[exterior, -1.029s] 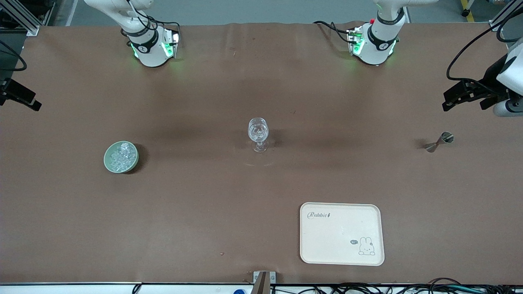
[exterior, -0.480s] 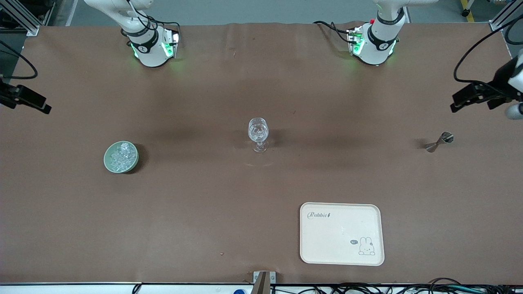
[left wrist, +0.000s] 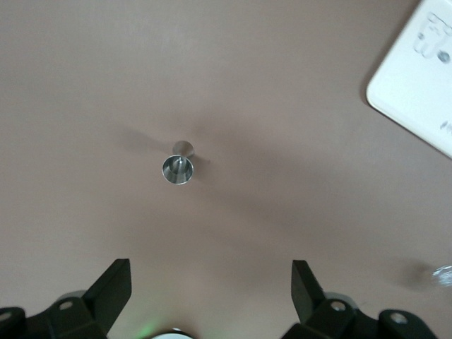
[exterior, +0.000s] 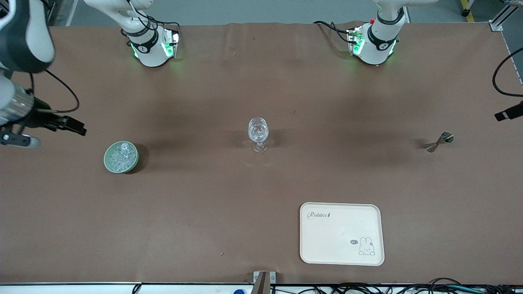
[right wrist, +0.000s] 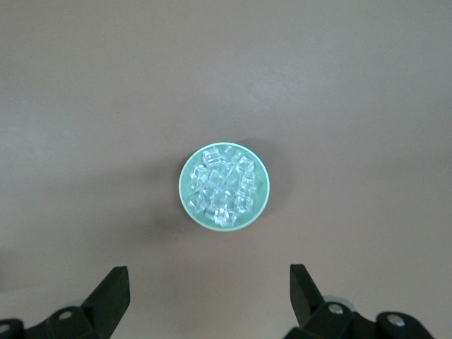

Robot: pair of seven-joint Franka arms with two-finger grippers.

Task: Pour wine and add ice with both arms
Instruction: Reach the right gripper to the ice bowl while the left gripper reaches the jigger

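Note:
The ice [exterior: 121, 156] is a heap of clear chunks in a green bowl [exterior: 109, 164] toward the right arm's end of the table. It also shows in the right wrist view [right wrist: 222, 187]. My right gripper [exterior: 79, 128] hangs open and empty above the table beside the bowl, its fingers [right wrist: 113, 289] spread wide. A clear stemmed wine glass [exterior: 258, 134] stands mid-table. A small metal jigger [exterior: 439, 141] stands toward the left arm's end and shows in the left wrist view [left wrist: 177, 168]. My left gripper [left wrist: 212, 286] is open and empty above the table near the jigger, and it is mostly off the front view's edge [exterior: 506, 114].
A cream tray with a rabbit print [exterior: 341, 233] lies nearer the front camera than the glass; its corner shows in the left wrist view [left wrist: 424, 78]. Both arm bases [exterior: 153, 45] stand at the table's back edge. The table is covered in brown cloth.
The right arm has swung in over the table and its gripper has come close to the ice bowl. The left gripper has drawn away toward the table's end, almost out of the front view.

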